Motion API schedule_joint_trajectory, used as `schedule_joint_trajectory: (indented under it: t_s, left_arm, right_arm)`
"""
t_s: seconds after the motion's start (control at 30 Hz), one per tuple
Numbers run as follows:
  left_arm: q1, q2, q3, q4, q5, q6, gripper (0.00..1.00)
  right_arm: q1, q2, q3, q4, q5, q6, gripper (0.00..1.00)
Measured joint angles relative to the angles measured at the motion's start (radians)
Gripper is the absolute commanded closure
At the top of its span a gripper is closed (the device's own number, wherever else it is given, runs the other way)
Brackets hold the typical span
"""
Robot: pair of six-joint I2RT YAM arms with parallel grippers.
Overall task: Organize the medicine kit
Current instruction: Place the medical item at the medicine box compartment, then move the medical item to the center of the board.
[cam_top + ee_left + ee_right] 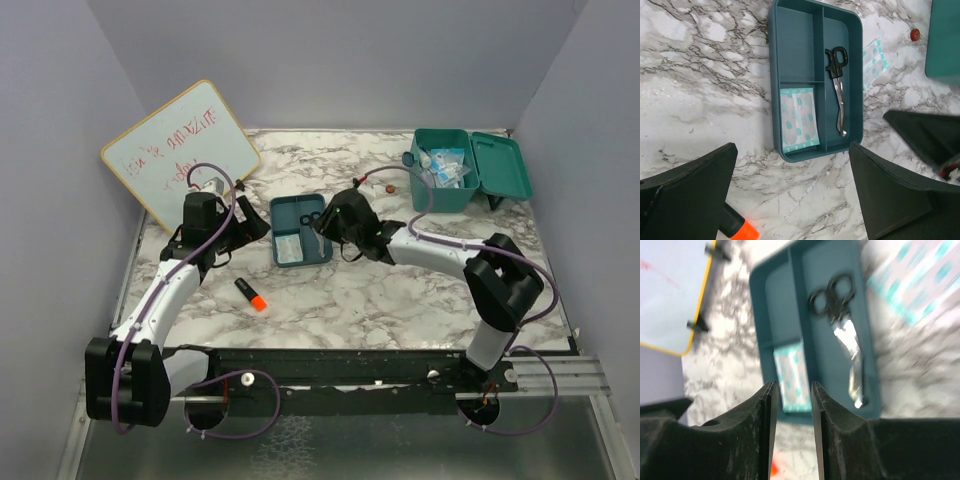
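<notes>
Right fingers [757, 425] stand slightly apart with nothing between them, above the 3 o'clock side of the tray [772, 305]. Left fingers [695, 185] are spread wide and empty, just short of the tray's 9 o'clock side. The kit [445, 198] sits at 1 o'clock on the tabletop [400, 290], lid thrown back, well apart from the tray.

Scissors [837, 90] already lie in the long compartment and a packet [799, 117] in the small one. So your next job is probably the loose packet [875, 57] just beside the tray's 3 o'clock wall. It lies flat and thin, so spread the right fingers wider first. Come down over one short edge and pinch that edge rather than the middle. Keep off the tray wall, and hold the left arm back.

Trust the left wrist view for aiming. It is sharp, and it shows how close the loose packet lies to the wall, plus a small red bit [914, 34] near the kit. The right wrist view is blurred, though it shows the whiteboard [670, 290] at 10 o'clock. Only the top view shows inside the kit, which already holds supplies, and it also shows the marker [252, 295] at 7 o'clock of the tray. It does not show the loose packet.
</notes>
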Motion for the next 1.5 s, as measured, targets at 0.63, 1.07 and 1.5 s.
schedule_joint_trajectory:
  t_s: [0.63,1.07,1.5]
  left_arm:
    - [0.000,-0.143,-0.066,0.002,0.121,0.028,0.08]
    - [0.000,-0.152,-0.066,0.000,0.121,0.039,0.08]
    - [0.000,-0.151,-0.066,-0.001,0.120,0.042,0.08]
  right_arm:
    - [-0.320,0.213,0.270,-0.144,-0.153,-0.387,0.80]
    - [-0.328,0.389,0.407,-0.097,-0.309,-0.396,0.79]
    - [-0.328,0.382,0.338,-0.090,-0.330,-0.472,0.79]
